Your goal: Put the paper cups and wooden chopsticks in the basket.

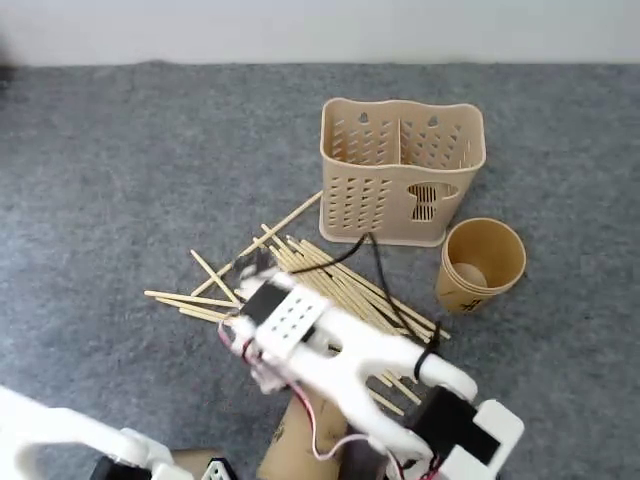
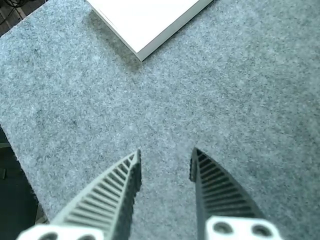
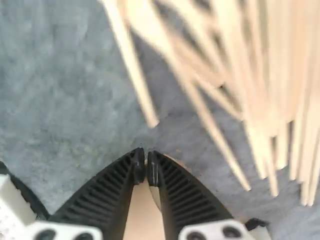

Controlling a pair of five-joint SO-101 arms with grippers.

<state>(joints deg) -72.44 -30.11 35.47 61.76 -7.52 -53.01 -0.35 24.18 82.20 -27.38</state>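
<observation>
Several wooden chopsticks (image 1: 345, 285) lie in a loose pile in front of the beige slotted basket (image 1: 403, 170). An upright stack of brown paper cups (image 1: 481, 264) stands to the right of the pile. Another brown cup (image 1: 300, 440) is near the front edge, gripped by my right gripper. My right gripper (image 1: 248, 270) is low at the brown cup in front of the pile; in its wrist view the right gripper (image 3: 146, 167) has its fingertips together, with chopsticks (image 3: 200, 95) just beyond them. My left gripper (image 2: 165, 162) is open over bare grey carpet.
Grey carpet (image 1: 120, 170) covers the table. A white board (image 2: 145, 20) lies on the carpet beyond the left gripper. The left arm (image 1: 60, 430) sits at the front left corner. A black cable (image 1: 375, 260) runs over the chopsticks.
</observation>
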